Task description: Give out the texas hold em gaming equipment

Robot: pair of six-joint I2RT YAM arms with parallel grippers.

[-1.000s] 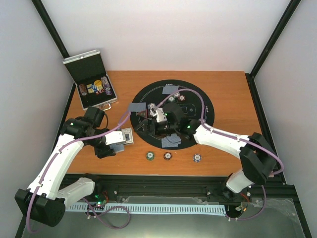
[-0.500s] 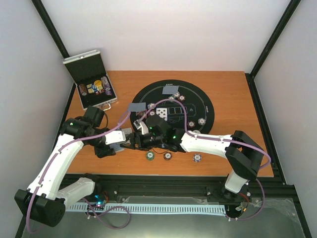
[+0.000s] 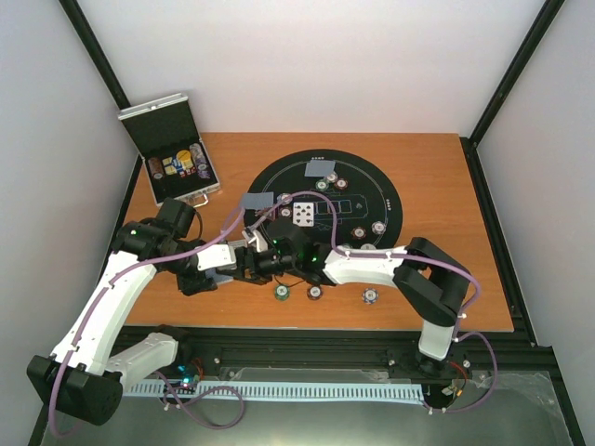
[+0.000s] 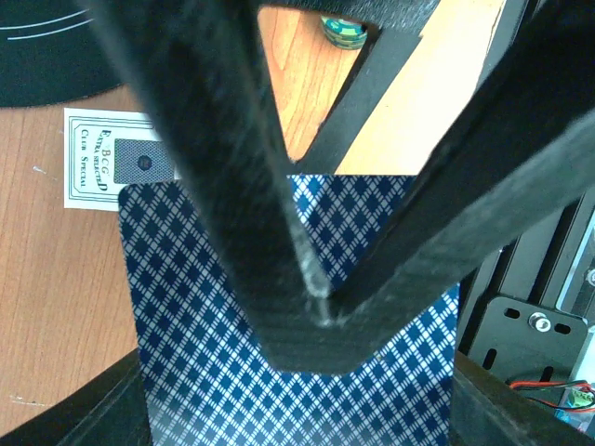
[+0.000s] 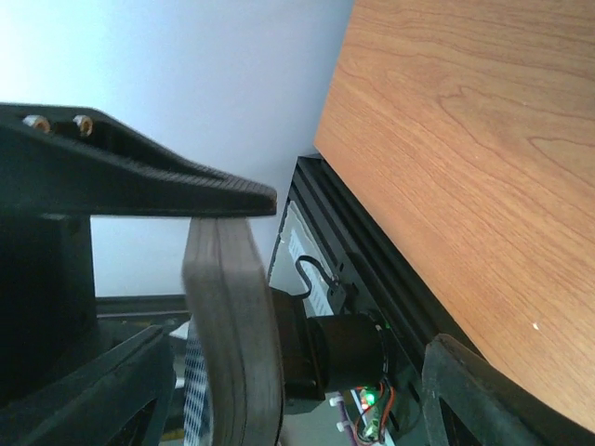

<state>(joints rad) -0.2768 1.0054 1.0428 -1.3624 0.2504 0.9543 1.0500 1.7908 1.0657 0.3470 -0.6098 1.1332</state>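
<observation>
left gripper [image 3: 226,263] pinches small deck of blue diamond-backed playing cards [image 4: 195,297] by near edge of wooden table [image 3: 437,186], left of ctr; right gripper [image 3: 249,262] spread at it. likely risk: friction drags extra cards off.

Bright, even light; mostly sharp close-up wrist views

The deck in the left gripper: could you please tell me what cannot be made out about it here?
- Left wrist: the right gripper covers the middle of the deck; its lower edge is cut off by the frame.
- Right wrist: the deck is edge-on and blurred; whether a card is pinched is unclear.
- Top external: small and largely under the left gripper.
</observation>
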